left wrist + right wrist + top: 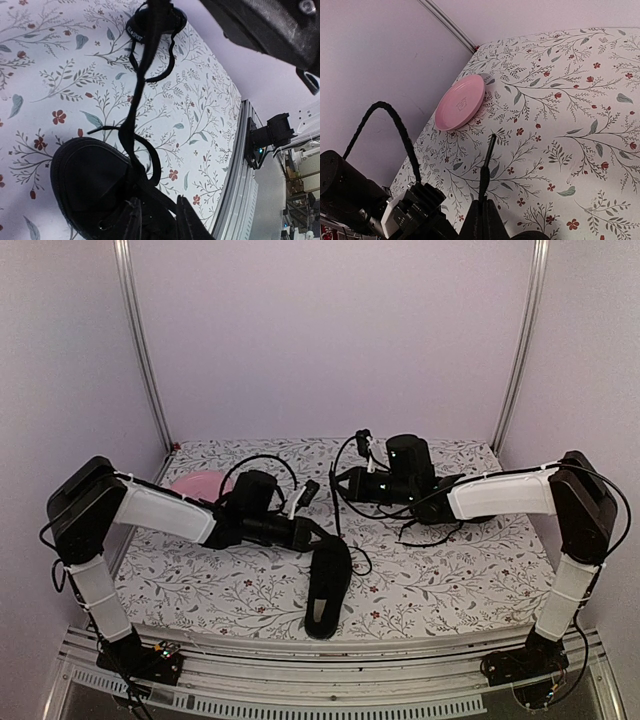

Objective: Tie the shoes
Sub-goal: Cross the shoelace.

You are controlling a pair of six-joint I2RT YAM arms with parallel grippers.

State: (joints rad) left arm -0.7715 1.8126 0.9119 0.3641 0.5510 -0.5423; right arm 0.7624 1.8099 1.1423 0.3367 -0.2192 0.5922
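One black shoe (328,585) lies near the table's front edge, toe away from me; I see no other shoe. My left gripper (318,537) hovers at its laced top. In the left wrist view the gripper (159,217) has its fingers apart over the shoe (85,185), with lace strands running between them. One lace (134,105) rises taut from the shoe toward the right arm. My right gripper (343,480) is further back, above the table. In the right wrist view the gripper (484,202) is shut on the lace (487,160), whose stiff tip pokes out past the fingertips.
A pink plate (200,483) sits at the back left by the wall, also in the right wrist view (461,101). The left arm's black body and looping cable (395,130) fill that view's lower left. Black cords (430,530) lie under the right arm. A metal rail (240,190) borders the table.
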